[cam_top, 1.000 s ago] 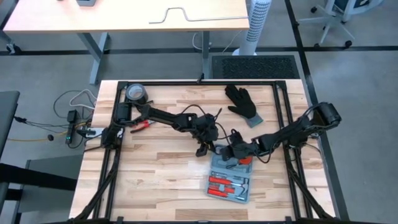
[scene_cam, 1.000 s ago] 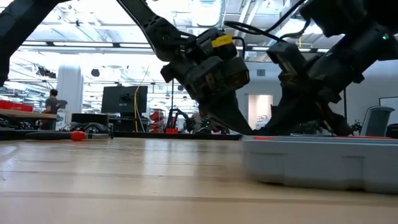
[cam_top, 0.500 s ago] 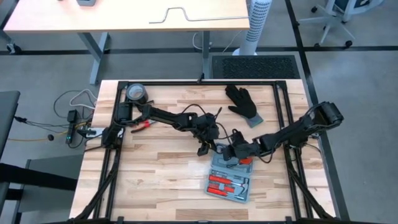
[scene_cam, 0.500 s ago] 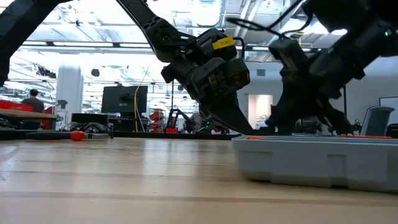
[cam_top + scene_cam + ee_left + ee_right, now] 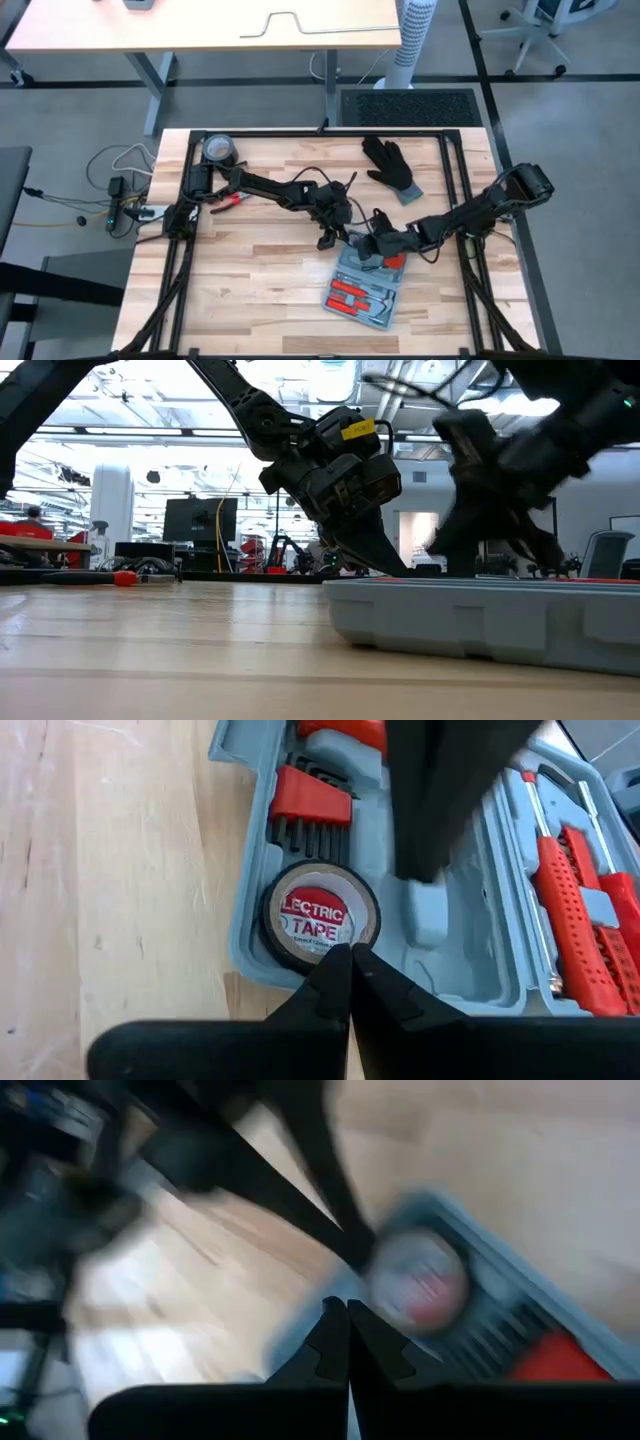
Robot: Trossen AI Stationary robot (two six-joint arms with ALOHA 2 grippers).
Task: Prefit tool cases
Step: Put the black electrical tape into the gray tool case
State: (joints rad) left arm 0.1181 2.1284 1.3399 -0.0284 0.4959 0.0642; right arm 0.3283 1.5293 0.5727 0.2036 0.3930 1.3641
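the tool case (image 5: 363, 288) lies open and flat on the wooden table (image 5: 250, 280), in the near middle part, and it sits a bit crooked to the table edge. inside it are red tools (image 5: 580, 910), a red block of keys (image 5: 310, 800) and a small roll of electric tape (image 5: 320, 925) in a round hole at one corner. the left gripper (image 5: 348, 970) is right at that corner, its two fingers pinched together with nothing between them, the tips just over the tape. the right gripper (image 5: 347, 1330) is just beside it at the same end of the case, and its fingers are pressed together and empty too. the worry is that both grippers are very close in one small spot, so they could bump each other. a push on the rim could also make the light case slide or spin more, or tip up at one end. if that happens, the tape or the tools may pop out of their holes, and the case would not sit right for the next step.
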